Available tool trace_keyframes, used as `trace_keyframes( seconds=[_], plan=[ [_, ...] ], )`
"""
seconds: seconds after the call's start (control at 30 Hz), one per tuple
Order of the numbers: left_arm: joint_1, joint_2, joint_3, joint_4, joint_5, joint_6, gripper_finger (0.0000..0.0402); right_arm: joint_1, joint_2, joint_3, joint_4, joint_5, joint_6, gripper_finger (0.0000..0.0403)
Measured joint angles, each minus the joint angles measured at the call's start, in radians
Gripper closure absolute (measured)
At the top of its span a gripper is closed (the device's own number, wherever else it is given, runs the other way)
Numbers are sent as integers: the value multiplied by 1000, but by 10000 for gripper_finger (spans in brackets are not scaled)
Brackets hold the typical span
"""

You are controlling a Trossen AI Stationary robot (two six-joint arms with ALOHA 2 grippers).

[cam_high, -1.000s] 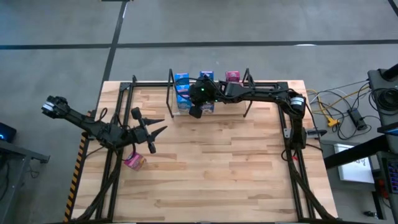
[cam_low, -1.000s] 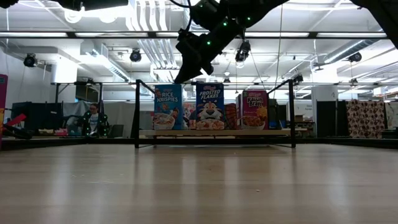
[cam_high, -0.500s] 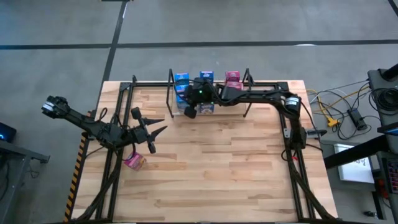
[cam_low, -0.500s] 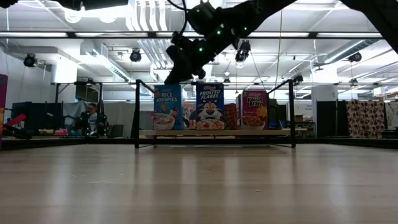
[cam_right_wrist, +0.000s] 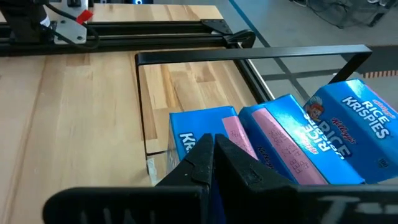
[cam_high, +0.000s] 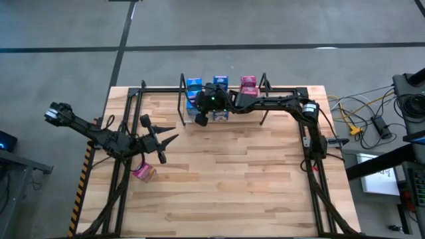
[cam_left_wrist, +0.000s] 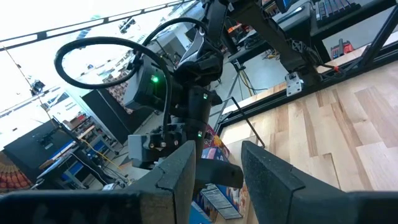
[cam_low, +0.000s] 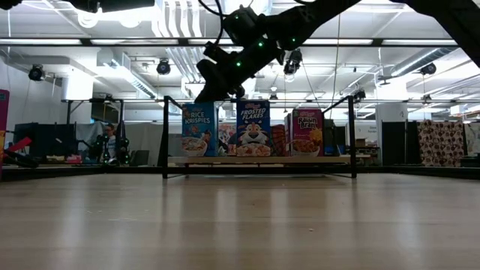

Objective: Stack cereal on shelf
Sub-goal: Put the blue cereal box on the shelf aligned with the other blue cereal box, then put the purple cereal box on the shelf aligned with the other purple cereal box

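Table back: right pincer (cam_high: 201, 119) above shelf (cam_high: 182, 93) cereal (cam_high: 194, 85).

blue cereal boxes (cam_high: 194, 85): at least 5 | pink (cam_high: 248, 82): 3 | shelf (cam_high: 264, 85): 1

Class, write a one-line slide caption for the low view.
Right gripper hovers above the Rice Krispies box on the shelf.

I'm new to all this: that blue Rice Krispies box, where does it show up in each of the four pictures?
High view: Rice Krispies box at the shelf's left end, far table edge.
Low view: leftmost box on the shelf.
Left wrist view: cannot tell it apart.
Right wrist view: tilted, beyond the shut right pincer, box.
Shared landmark: the black shelf frame.
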Motion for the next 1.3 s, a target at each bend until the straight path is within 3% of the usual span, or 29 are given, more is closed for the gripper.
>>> trace_keyframes(
  seconds=[0.63, 1.3],
  plan=[
    [0, 0, 0, 0, 0, 0, 288, 10, -64, 1, -6, 0, -34, 394],
    [0, 0, 0, 0, 0, 5, 288, -136, -64, 25, 2, -2, -101, 394]
  ],
)
